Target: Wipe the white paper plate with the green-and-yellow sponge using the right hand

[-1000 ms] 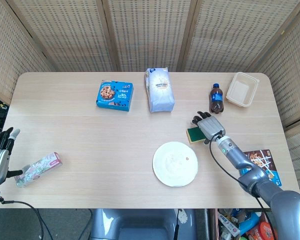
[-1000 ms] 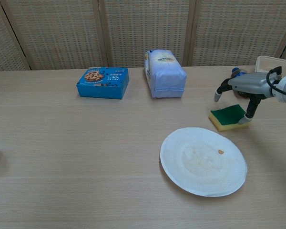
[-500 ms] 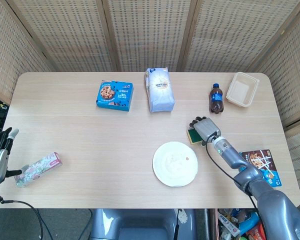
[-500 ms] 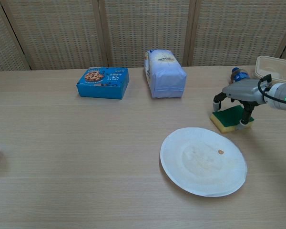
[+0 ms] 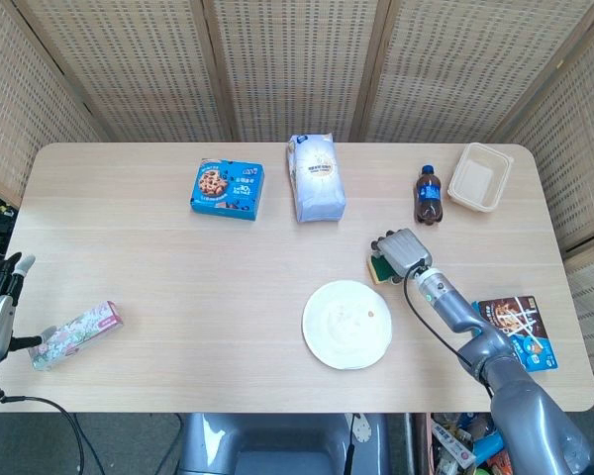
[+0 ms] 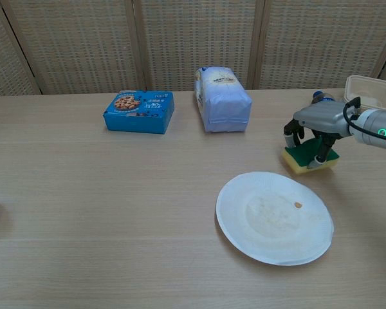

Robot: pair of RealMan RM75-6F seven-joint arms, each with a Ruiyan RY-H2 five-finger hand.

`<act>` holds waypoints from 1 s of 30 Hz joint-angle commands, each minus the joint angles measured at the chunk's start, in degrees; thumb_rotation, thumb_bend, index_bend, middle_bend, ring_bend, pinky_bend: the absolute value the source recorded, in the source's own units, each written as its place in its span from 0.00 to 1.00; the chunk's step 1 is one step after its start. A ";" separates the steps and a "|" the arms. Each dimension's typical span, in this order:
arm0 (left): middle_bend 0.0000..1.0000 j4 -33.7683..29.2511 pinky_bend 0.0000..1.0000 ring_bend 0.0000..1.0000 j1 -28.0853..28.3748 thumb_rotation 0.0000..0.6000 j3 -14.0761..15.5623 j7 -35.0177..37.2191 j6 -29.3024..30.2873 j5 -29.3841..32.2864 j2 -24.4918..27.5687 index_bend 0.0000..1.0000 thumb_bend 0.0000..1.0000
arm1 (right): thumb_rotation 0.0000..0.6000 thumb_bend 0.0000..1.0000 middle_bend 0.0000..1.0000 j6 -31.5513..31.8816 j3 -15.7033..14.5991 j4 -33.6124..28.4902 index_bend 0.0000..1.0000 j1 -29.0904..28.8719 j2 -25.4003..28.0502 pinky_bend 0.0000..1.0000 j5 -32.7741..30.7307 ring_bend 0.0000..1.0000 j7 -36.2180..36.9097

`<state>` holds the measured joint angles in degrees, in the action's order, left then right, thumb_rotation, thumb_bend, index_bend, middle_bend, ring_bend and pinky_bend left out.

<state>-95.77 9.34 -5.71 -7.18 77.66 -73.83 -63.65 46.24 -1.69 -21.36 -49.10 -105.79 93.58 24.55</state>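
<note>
The white paper plate (image 5: 346, 324) (image 6: 275, 217) lies near the table's front, with a small brown spot (image 6: 298, 205) on it. Just beyond its right rim the green-and-yellow sponge (image 5: 378, 267) (image 6: 307, 161) rests on the table, green face up. My right hand (image 5: 401, 249) (image 6: 315, 122) sits on top of the sponge, fingers curled down over both of its sides, gripping it. My left hand (image 5: 0, 297) shows at the far left edge of the head view, off the table, fingers apart and holding nothing.
A blue cookie box (image 5: 227, 189) and a white-blue bag (image 5: 316, 178) stand at the back. A cola bottle (image 5: 428, 196) and a beige container (image 5: 480, 177) are right behind the right hand. A tissue pack (image 5: 76, 334) lies front left, a snack packet (image 5: 515, 327) front right.
My right hand has lowered onto the sponge and its fingers have closed in around it. The sponge and plate stay in place.
</note>
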 commanded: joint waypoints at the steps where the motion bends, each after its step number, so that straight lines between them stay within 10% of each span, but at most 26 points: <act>1: 0.00 -0.11 0.00 0.00 -0.01 1.00 0.04 0.17 0.00 -0.12 0.11 0.00 0.00 | 1.00 0.17 0.46 1.37 0.08 -0.30 0.49 -0.02 0.81 0.48 -0.06 0.36 0.69; 14: 0.00 -0.52 0.00 0.00 0.11 1.00 0.43 1.46 -0.46 -1.04 0.79 0.00 0.00 | 1.00 0.19 0.48 14.19 1.15 -23.09 0.51 -2.26 15.35 0.49 2.84 0.38 -0.66; 22: 0.00 -0.82 0.00 0.00 0.04 1.00 0.78 2.10 -0.43 -1.82 1.19 0.00 0.00 | 1.00 0.20 0.49 12.32 1.99 -48.29 0.52 -2.29 23.01 0.50 0.88 0.39 -5.81; 30: 0.00 -0.92 0.00 0.00 -0.04 1.00 1.26 2.02 -0.60 -2.21 1.24 0.00 0.00 | 1.00 0.23 0.52 8.86 4.67 -58.76 0.53 -0.86 23.83 0.50 -6.69 0.43 -1.17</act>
<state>-96.69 9.28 -4.45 -5.14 77.08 -76.05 -62.40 56.55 1.86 -77.75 -50.54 -82.83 89.34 21.48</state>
